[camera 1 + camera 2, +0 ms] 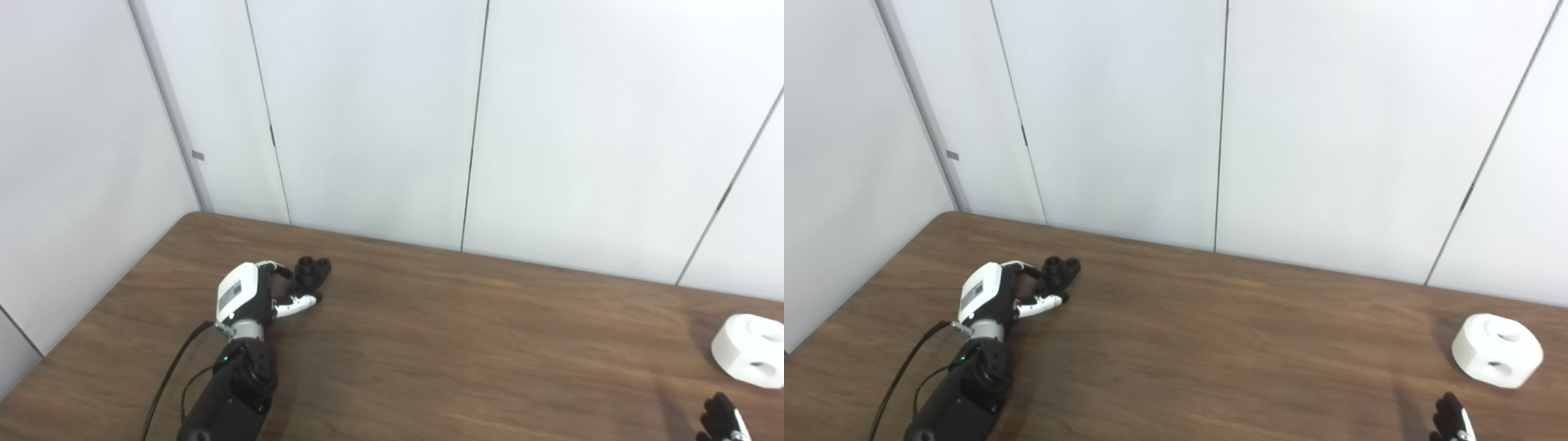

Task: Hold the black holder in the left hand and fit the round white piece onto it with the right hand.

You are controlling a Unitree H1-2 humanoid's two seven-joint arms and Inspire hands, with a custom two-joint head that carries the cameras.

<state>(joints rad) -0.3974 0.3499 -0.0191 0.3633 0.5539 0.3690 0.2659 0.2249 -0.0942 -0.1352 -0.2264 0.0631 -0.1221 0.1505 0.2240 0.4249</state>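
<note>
At the table's left end: the left hand [254, 294] lies low over the wood, fingers curled round the left side of the black holder [311, 271], the thumb reaching under its front edge.
Left hand state: closing on the black holder; fingers look to be touching it, but the holder seems to sit on the table yet, so I judge the grasp as forming, not finished.
Black holder: a small dark piece with round sockets on top, near the back-left part of the table [429, 343], just ahead of the left hand's fingertips.
Right hand: only dark fingertips [1451, 419] show at the bottom right edge; whether the right hand [1453, 424] is open or closed cannot be told. It holds nothing that can be seen.
Round white piece: the round white piece [1496, 350] rests on the table at the far right, well apart from the holder, just beyond the right hand's fingertips and not touched by them. Two round holes show in it.
Step in hand: picking up the holder with the left hand, by my reading; the fitting has not begun.
Next move calls for: a firm closure on the holder and a lift with its sockets facing up, then the right hand reaching forward over the white piece to grasp it by its sides, leaving the holes free for mating.
Surroundings: plain pale wall panels [367, 110] behind the table.
</note>
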